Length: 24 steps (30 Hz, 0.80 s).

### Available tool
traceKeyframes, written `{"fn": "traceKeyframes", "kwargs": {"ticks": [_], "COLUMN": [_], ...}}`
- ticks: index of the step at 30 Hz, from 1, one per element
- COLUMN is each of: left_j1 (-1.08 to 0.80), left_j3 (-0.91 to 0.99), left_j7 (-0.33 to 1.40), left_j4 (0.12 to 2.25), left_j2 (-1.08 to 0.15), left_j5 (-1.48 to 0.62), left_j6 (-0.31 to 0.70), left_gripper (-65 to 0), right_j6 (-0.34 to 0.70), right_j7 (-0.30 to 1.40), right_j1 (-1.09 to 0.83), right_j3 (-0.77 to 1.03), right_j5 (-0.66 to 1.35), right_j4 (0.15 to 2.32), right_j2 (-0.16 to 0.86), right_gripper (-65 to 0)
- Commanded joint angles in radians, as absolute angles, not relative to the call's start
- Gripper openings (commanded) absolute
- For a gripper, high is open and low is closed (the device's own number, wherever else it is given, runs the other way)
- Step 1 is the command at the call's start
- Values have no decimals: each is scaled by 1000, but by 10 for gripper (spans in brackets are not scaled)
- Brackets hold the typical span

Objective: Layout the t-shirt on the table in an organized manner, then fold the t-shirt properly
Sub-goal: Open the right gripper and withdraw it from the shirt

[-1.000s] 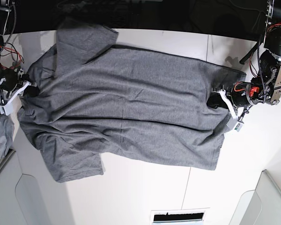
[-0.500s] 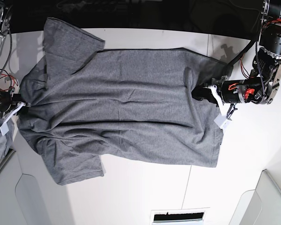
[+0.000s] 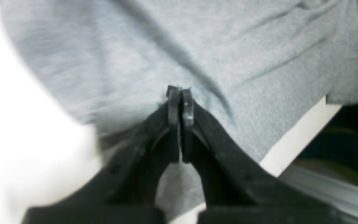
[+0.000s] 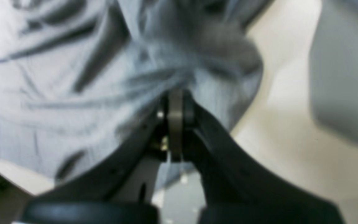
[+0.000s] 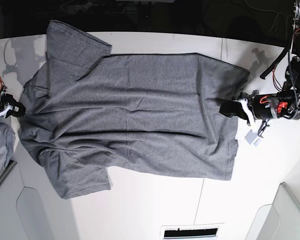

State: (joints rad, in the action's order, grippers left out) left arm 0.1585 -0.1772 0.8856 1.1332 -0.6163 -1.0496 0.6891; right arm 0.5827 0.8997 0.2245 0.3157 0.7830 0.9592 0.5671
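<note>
White surface point(image 5: 155, 205) carries the heather-grey t-shirt point(image 5: 130, 115), spread flat along its far edge. Left hand point(image 5: 229, 109) hovers over the hem; right hand point(image 5: 17, 110) hovers by the neckline end, both shut but empty.

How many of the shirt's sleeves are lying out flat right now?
2. On the t-shirt in the base view, one sleeve spreads toward the table's far edge, the other sleeve toward the near side. Neither looks tucked under.
</note>
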Motion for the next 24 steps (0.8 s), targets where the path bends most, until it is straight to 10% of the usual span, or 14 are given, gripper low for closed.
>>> {"fn": "traceKeyframes", "kwargs": {"ticks": [1, 14, 19, 24], "left_j1": [176, 8, -58, -102], "left_j3": [-154, 65, 80, 80], "left_j7": [873, 887, 879, 822], "left_j4": [1148, 1148, 1148, 1148], "left_j2": [-644, -698, -688, -640], "left_j5": [-1084, -1122, -1121, -1043], "left_j6": [698, 698, 698, 698], "left_gripper": [-634, -406, -372, -372], "right_j6": [591, 588, 588, 587], "right_j7": [891, 890, 821, 718], "right_j1": [209, -114, -147, -139], "right_j3": [337, 500, 500, 499], "right_j5": [801, 812, 803, 758], "right_j4": [1002, 1198, 1192, 1188], "right_j2": [595, 595, 580, 540], "right_gripper": [-650, -650, -479, -472]}}
